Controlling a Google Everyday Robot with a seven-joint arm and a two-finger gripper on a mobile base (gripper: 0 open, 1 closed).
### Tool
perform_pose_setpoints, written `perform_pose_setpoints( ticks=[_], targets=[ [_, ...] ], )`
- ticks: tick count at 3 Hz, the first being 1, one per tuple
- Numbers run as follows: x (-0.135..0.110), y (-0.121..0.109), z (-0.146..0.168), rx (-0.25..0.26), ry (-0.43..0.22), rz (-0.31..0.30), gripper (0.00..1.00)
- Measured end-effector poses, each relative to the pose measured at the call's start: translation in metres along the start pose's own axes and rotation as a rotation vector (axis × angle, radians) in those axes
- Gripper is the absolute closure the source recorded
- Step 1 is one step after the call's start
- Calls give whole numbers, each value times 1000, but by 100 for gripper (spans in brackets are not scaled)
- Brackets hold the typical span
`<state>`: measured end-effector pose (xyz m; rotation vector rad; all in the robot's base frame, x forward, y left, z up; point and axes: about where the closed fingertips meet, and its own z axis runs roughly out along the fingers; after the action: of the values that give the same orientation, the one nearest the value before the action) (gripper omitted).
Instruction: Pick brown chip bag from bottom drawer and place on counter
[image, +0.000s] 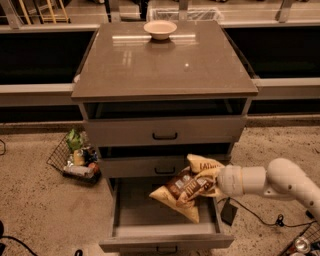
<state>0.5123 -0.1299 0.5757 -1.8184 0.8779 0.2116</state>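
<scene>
Item: brown chip bag (186, 192), pinched in the hand (211, 182), held above the open bottom drawer (165, 229). Pick judged done; transfer and placement on the tabletop (165, 67) outstanding.

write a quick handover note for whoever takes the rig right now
Gripper: shut on the brown chip bag, reaching in from the right, over the open drawer.
Bag: held up off the floor of the bottom drawer, its top edge level with the middle drawer's front.
Bottom drawer: pulled out, nothing else seen inside.
Counter: carries only a bowl at its far edge.
Done: bag grasped and lifted.
Left: bring the bag clear of the drawers, raise it to the counter, set it down short of the bowl, release.
</scene>
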Motion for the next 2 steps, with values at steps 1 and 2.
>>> perform_pose_setpoints(
  ticks=[1, 2],
  targets=[
    [-41, -67, -38, 0, 106, -191, 100],
    [-103, -139, -72, -14, 212, -402, 100]
  ],
)
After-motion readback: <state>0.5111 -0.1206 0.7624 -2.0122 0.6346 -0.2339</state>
